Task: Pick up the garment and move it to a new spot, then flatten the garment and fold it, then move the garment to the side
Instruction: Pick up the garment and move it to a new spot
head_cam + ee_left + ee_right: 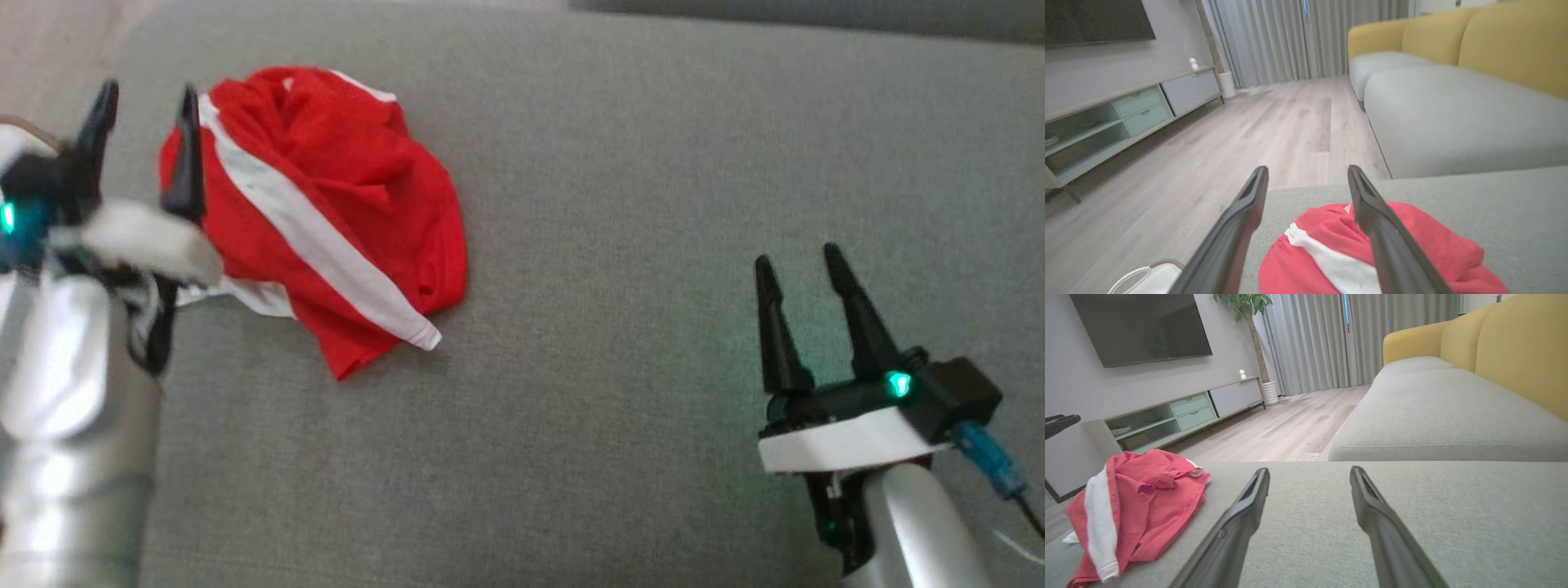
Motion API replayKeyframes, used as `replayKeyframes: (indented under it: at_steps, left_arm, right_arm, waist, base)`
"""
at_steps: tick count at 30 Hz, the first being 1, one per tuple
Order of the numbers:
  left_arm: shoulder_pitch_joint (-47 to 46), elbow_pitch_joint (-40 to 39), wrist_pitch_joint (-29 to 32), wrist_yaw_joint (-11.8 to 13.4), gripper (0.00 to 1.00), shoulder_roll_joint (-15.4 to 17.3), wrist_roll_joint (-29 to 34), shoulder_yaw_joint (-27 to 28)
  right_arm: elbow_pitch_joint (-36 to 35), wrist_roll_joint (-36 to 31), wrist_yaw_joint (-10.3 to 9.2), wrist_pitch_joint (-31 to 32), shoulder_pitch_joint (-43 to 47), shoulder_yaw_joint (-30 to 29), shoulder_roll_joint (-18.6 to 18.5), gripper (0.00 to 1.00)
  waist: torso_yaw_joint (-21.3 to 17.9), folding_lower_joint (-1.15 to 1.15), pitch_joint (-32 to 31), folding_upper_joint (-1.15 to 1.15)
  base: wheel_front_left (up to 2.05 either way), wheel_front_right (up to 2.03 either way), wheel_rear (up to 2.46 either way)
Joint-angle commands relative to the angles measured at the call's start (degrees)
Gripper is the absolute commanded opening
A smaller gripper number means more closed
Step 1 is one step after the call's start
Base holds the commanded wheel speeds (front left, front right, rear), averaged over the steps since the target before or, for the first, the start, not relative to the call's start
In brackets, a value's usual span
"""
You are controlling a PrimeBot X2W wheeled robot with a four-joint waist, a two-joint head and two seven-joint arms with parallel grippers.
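The garment (326, 204) is a crumpled red piece with a white stripe, heaped on the grey cushion (620, 245) at the upper left. My left gripper (147, 94) hovers open at the garment's left edge, one finger over its red cloth. In the left wrist view the garment (1412, 245) lies just below the open left gripper (1308, 173), partly behind the right-hand finger. My right gripper (804, 261) stands open over bare cushion at the lower right, well apart from the garment. The right wrist view has the garment (1147, 502) at the far left and the open right gripper (1309, 473).
Beyond the cushion's far edge lies wood floor (1229, 134), with a low TV cabinet (1180, 414) against the wall. A grey-and-yellow sofa (1453, 396) adjoins the cushion. A white object (1151, 277) sits on the floor near the cushion's corner.
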Motion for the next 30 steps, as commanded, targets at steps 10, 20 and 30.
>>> replayKeyframes:
  at_steps: [10,20,30]
  left_arm:
    - [-12.7,14.2,12.2,-0.1,1.00,8.9,-10.2,-8.5]
    - [-14.0,17.3,8.0,-0.1,0.00,10.9,-20.9,-14.2]
    - [-17.9,11.1,-6.5,-0.1,0.00,11.0,-24.7,-12.9]
  right_arm:
    - [-3.6,-0.8,0.31,-0.6,-4.1,-0.5,-0.3,1.00]
    - [-3.7,-0.5,0.31,-0.6,-4.3,-0.4,-0.3,1.00]
    - [-2.2,0.6,0.31,-0.6,-3.0,-0.1,-0.3,1.00]
  waist:
    - [-4.4,-0.02,6.3,0.00]
    - [-5.2,-0.02,6.3,0.00]
    - [-4.9,-0.02,1.4,0.00]
  base:
    - [0.00,0.00,0.00]
    - [0.00,0.00,0.00]
    - [0.00,0.00,0.00]
